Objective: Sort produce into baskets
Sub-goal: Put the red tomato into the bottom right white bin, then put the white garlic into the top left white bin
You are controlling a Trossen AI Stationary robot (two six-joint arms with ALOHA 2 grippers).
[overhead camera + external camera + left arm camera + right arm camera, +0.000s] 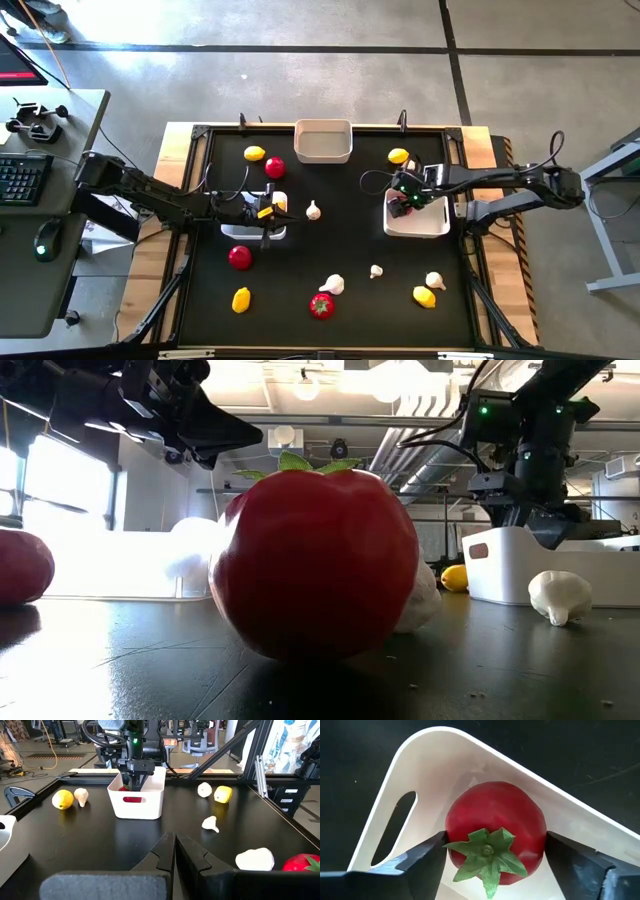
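Note:
My right gripper [495, 840] points down into the right white basket [418, 215] and is open. A red tomato with a green top [495, 832] lies on the basket's floor in a corner. The fingers stand close on either side of it. The left wrist view shows the same gripper [135, 777] inside that basket [137, 802]. My left gripper [175, 850] is shut and empty, hovering at the left basket [253, 215]. Loose tomatoes [240, 257], lemons [241, 299] and garlic bulbs [332, 284] lie on the black mat.
A third white basket [322, 140] stands at the far edge, with a lemon [254, 153] and tomato [274, 167] to its left and a lemon [398, 156] to its right. A tomato [315, 560] sits close to the low camera. A raised frame rims the mat.

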